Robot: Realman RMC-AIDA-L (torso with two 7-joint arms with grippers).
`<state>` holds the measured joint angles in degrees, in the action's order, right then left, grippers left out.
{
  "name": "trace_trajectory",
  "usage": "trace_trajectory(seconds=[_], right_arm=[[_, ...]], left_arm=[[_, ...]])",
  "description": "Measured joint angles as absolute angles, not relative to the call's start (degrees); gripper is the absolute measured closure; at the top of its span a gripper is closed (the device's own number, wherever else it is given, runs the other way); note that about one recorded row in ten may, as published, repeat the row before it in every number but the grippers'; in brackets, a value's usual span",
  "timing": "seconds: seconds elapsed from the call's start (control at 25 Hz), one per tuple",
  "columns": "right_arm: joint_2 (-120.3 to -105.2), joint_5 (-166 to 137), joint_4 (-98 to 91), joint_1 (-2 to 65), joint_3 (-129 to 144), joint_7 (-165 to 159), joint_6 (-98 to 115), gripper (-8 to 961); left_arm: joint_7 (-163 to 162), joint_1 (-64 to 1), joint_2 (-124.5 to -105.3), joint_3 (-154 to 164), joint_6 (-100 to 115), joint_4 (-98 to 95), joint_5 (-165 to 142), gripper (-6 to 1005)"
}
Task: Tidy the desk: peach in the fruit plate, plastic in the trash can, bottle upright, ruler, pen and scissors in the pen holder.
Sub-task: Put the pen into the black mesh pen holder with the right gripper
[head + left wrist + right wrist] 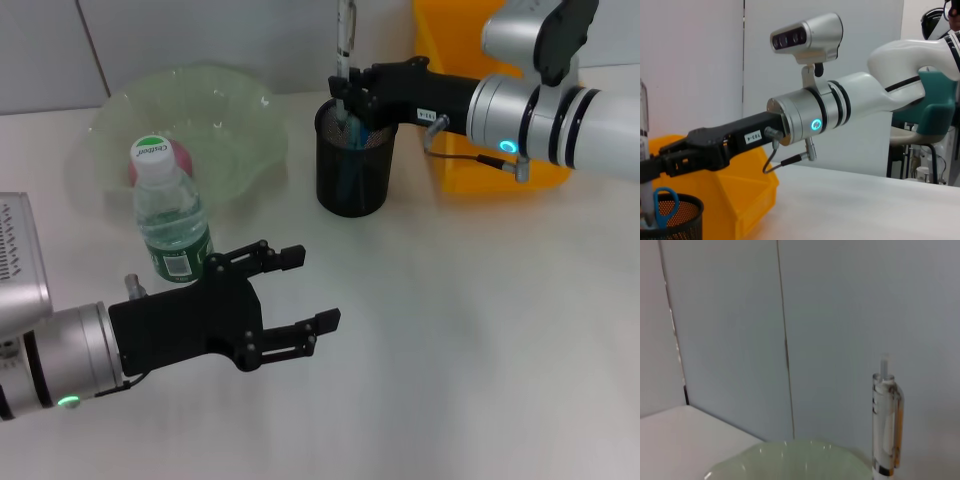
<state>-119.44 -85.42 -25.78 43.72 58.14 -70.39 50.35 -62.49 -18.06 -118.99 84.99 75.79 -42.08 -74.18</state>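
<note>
Pen [345, 35] upright, lower end down inside the black mesh pen holder [353, 165], top sticking well above the rim. Right end effector [345, 95] reaches in from the right at the holder's rim, clenched on the pen just above the mesh; fingertips partly blocked by the pen and the rim, so the exact contact is hard to make out. Right wrist view shows only the pen's clear top with clip [886, 425], lower part cut off by the frame edge, own fingers not visible. Scissors with blue handles [665, 206] sit inside the holder, blades hidden by the mesh. Something blue shows through the mesh in the head view, can't tell if ruler or scissors. Peach [133, 170] lies in the green fruit plate [225, 125], mostly hidden behind the bottle [170, 215], only a pink edge visible. Bottle stands upright on the surface [480, 340], green cap, just in front of the plate. Left end effector [305, 295] hovers low over the surface, fingers spread and holding nothing, just beside the bottle's base, well apart from the holder. Yellow bin [470, 100] behind the right arm, largely covered by it. Left arm's wrist camera at the left edge, cut off.
</note>
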Motion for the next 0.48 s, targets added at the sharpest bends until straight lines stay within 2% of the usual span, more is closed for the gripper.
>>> trace_trajectory(seconds=[0.48], right_arm=[[-119.35, -85.3, -26.3, 42.2, 58.1, -70.4, 50.1, 684]], left_arm=[[-63.1, -17.8, -118.82, 85.0, 76.0, -42.3, -74.2, 201]])
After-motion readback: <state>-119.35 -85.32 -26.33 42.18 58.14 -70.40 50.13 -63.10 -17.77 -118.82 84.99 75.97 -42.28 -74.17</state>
